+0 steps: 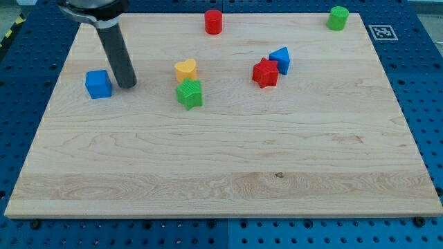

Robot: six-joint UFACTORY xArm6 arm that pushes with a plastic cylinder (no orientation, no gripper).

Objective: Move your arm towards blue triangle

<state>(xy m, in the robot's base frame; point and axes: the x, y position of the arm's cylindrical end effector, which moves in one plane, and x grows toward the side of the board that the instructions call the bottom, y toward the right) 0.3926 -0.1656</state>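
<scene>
The blue triangle (280, 59) lies right of the board's middle in the upper half, touching the red star (265, 72) at its left. My tip (127, 85) rests on the board far to the view's left of it. A blue cube (98, 84) sits just left of my tip, with a small gap between them. The dark rod rises from the tip to the view's top left.
A yellow heart (185, 70) and a green star (189, 93) lie between my tip and the blue triangle. A red cylinder (213, 21) stands at the top edge. A green cylinder (338, 17) stands at the top right corner.
</scene>
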